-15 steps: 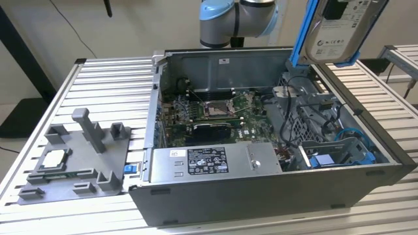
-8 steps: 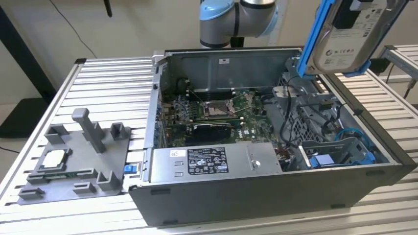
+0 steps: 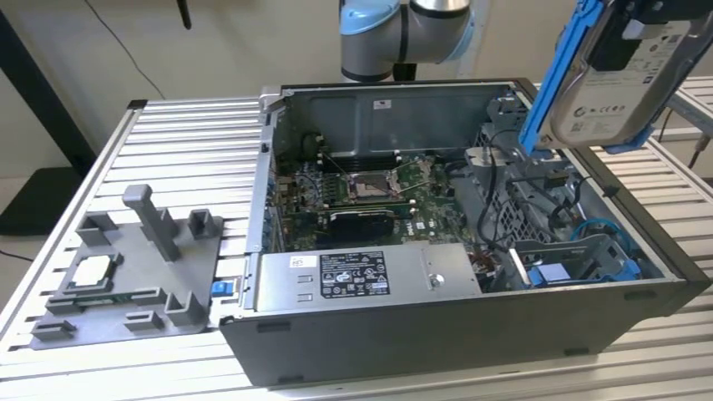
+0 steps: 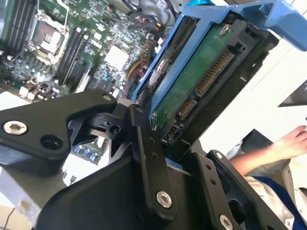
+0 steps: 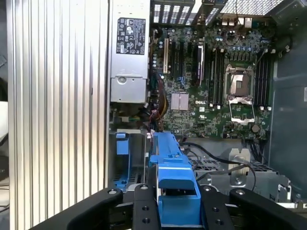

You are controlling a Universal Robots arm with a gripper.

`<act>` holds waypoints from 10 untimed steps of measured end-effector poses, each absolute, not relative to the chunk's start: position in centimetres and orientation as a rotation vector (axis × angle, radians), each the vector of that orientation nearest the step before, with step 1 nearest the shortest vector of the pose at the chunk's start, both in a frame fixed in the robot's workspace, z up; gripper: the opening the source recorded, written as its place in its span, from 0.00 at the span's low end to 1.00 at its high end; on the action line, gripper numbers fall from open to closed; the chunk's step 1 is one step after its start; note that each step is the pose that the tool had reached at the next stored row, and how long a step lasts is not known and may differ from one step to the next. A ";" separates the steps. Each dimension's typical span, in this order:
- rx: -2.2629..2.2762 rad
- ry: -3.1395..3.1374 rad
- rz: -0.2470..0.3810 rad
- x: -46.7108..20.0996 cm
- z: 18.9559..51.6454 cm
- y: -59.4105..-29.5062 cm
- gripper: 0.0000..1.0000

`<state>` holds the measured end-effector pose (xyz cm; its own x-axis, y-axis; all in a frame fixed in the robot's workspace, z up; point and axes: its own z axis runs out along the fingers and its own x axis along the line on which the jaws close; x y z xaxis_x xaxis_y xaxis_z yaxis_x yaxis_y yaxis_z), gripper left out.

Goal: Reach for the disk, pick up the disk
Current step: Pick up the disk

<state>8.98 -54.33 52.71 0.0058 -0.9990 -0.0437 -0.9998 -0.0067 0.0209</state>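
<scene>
Slatted table [image 3: 167, 134] | disk [image 3: 619, 71] aloft | gripper [image 4: 158, 143] clamped on it

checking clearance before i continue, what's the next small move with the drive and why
Probably hold the grip and ease a little higher. The end effector is clamped on the hard drive in its blue carrier, already lifted above the open computer case, with cables just beneath it.

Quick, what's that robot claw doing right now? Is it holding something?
Gripper: closed on the disk, held up in the air above the open computer case.
</scene>
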 end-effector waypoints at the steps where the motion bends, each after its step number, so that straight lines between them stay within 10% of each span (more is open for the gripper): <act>1: -2.216 2.203 0.071 9.0 52.6 -54.6 0.00; 10: -2.216 2.203 0.071 9.0 51.1 -56.8 0.00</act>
